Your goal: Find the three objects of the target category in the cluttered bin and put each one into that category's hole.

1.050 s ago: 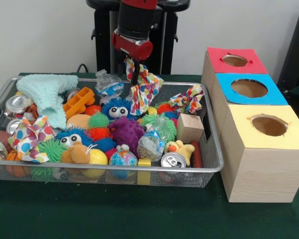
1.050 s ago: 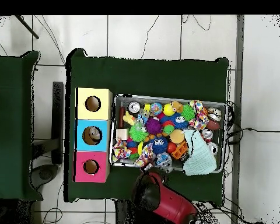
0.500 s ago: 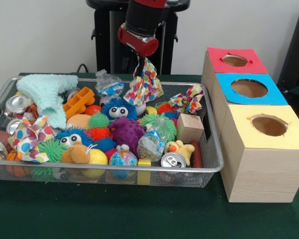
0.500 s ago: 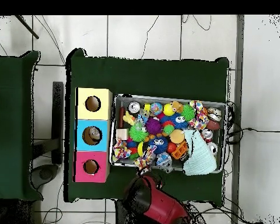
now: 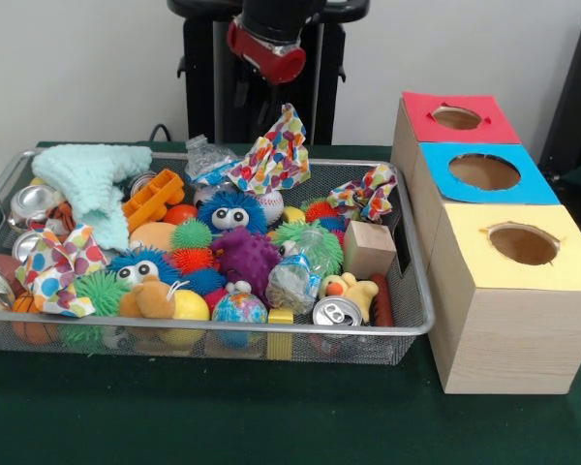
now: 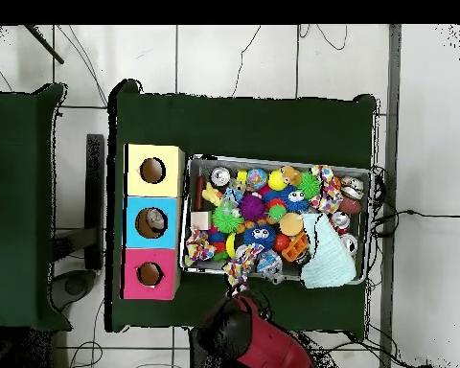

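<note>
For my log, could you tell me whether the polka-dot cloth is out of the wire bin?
Lifted: polka-dot cloth hangs below the claw, above the bin's far rim.

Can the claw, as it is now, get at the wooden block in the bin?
Probably not yet: the claw holds a dotted cloth. The wooden block itself lies uncovered on top.

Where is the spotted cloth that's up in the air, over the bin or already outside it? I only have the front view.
Observer: Overhead, the spotted cloth lies across the rim of the bin on the robot's side, partly inside and partly outside.
Operator: Is anything inside the blue box?
Observer: Yes, overhead shows a pale object down the hole of the blue box. The holes of the yellow box and the red box look dark.
</note>
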Controlling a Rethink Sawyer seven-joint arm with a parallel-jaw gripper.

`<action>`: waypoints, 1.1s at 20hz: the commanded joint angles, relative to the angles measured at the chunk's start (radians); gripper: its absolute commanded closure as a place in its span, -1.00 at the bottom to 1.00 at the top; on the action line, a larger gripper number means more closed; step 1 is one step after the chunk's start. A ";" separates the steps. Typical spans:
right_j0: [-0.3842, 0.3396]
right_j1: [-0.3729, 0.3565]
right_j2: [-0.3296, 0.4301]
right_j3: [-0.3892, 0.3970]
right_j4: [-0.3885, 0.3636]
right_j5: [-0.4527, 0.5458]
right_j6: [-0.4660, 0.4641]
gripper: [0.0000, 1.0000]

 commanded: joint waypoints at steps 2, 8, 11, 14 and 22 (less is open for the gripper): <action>-0.110 0.029 0.103 -0.022 -0.031 -0.210 0.203 -1.00; -0.129 0.136 0.111 -0.032 -0.064 -0.410 0.234 -1.00; -0.155 0.191 0.134 -0.037 -0.083 -0.478 0.235 -1.00; -0.160 0.218 0.142 -0.031 -0.076 -0.536 0.253 -1.00; -0.180 0.189 0.185 0.019 -0.058 -0.577 0.299 -1.00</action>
